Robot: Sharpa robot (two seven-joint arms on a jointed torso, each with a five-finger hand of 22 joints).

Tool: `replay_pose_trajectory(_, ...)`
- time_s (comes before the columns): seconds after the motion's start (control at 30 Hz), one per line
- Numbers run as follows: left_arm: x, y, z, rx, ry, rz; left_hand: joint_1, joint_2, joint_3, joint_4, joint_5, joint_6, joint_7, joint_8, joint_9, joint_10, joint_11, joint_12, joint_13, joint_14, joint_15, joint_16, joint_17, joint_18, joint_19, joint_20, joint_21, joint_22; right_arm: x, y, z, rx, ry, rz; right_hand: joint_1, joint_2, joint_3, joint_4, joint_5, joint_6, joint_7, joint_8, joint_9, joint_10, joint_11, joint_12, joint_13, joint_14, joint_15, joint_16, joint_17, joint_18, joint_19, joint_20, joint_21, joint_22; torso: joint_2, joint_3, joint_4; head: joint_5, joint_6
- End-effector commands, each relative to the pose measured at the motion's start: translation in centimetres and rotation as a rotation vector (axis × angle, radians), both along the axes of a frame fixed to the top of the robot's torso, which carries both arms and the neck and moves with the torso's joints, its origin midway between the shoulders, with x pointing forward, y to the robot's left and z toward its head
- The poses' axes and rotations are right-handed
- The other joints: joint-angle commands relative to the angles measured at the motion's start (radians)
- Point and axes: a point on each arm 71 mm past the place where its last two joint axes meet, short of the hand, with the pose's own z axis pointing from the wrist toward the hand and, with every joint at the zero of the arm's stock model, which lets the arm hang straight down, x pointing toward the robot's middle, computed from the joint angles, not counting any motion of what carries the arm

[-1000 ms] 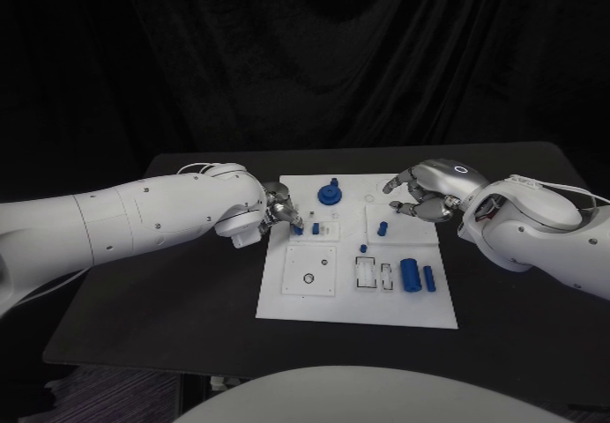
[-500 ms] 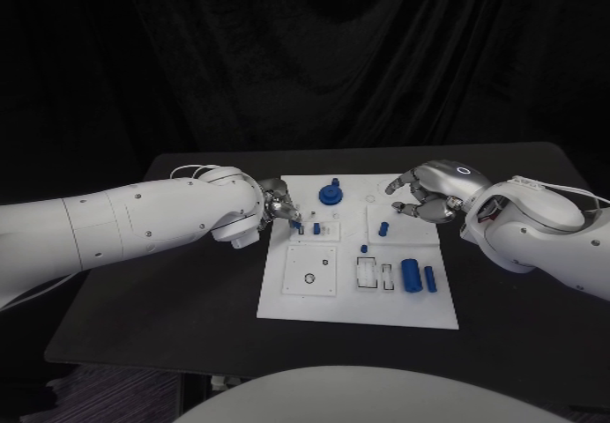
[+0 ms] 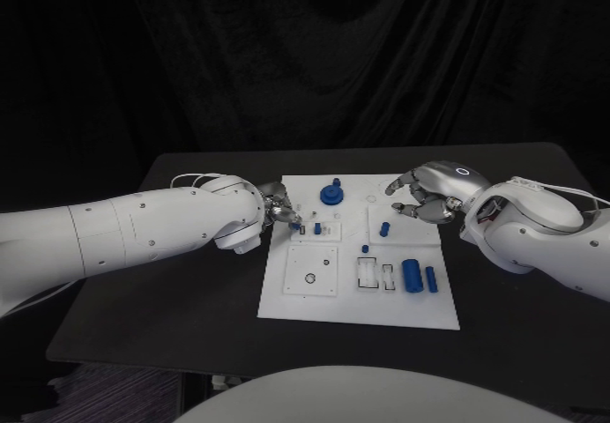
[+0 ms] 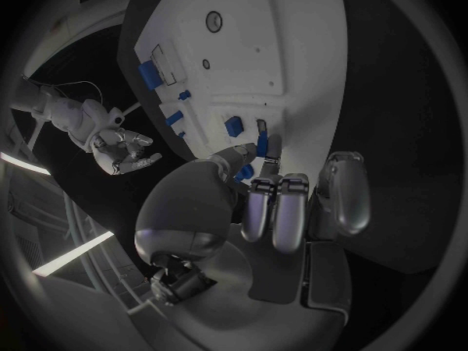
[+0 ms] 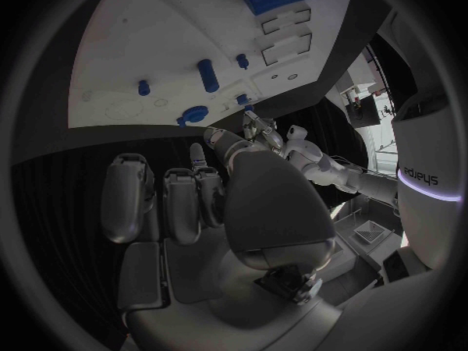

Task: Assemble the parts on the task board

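Both hands work the task board [image 3: 356, 300]: my left hand [image 3: 282, 214] apparently pinches a small blue part [image 3: 296, 228] for seating, my right hand [image 3: 426, 197] hovers half-curled, empty, ready.

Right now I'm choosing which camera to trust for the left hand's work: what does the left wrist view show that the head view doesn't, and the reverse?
Left wrist view alone: the left hand close up, its fingertips at a small blue part on the task board.

Head view alone: the whole board.

Both: the board, several blue parts, and the right hand hovering with its fingers apart, holding nothing.
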Motion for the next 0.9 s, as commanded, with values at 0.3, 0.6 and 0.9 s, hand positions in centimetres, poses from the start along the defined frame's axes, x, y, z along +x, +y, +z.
replay_pose_trajectory(0.3, -0.18, -0.14, -0.69, -0.018, -0.03, 0.031, -0.009, 0.005, -0.004, 0.016, -0.006, 0.028, -0.034, 0.01, 0.034, 0.104, -0.009, 0.003, 0.263, 0.104, -0.011, 0.003, 0.263, 0.001, 0.015, -0.002, 0.007, 0.181, -0.02, -0.12, -0.14, -0.006, 0.007, -0.013, 0.005, -0.003, 0.008, 0.0, -0.004, 0.002, 0.001, 0.003, -0.002, -0.005, 0.003, -0.005, 0.083, 0.05, 0.0, -0.006, 0.059, 0.007, -0.001, 0.001, -0.004, 0.182, 0.0, -0.0008, -0.001, -0.001, 0.0)
replay_pose_trajectory(0.6, -0.32, -0.34, -0.91, -0.023, -0.031, 0.029, -0.01, 0.006, -0.005, 0.019, -0.005, 0.029, -0.035, 0.012, 0.037, 0.104, -0.011, 0.003, 0.263, 0.104, -0.012, 0.003, 0.263, 0.0, 0.017, -0.003, 0.009, 0.182, -0.02, -0.1, -0.14, -0.005, 0.006, -0.013, 0.005, -0.003, 0.008, 0.0, -0.004, 0.002, 0.001, 0.003, -0.002, -0.005, 0.003, -0.005, 0.083, 0.05, 0.0, -0.006, 0.059, 0.007, -0.001, 0.001, -0.004, 0.182, 0.002, -0.0014, 0.0, -0.002, 0.0)
replay_pose_trajectory(0.9, -0.45, -0.57, -1.09, -0.024, -0.024, 0.021, -0.012, 0.006, -0.006, 0.023, -0.005, 0.03, -0.036, 0.013, 0.039, 0.104, -0.011, 0.003, 0.263, 0.104, -0.013, 0.003, 0.263, 0.0, 0.019, -0.004, 0.011, 0.182, 0.01, -0.09, -0.15, -0.006, 0.007, -0.013, 0.005, -0.003, 0.008, 0.0, -0.004, 0.002, 0.001, 0.003, -0.002, -0.005, 0.003, -0.005, 0.083, 0.05, 0.0, -0.006, 0.059, 0.007, -0.001, 0.001, -0.004, 0.182, 0.002, -0.0015, 0.0, -0.002, 0.0)
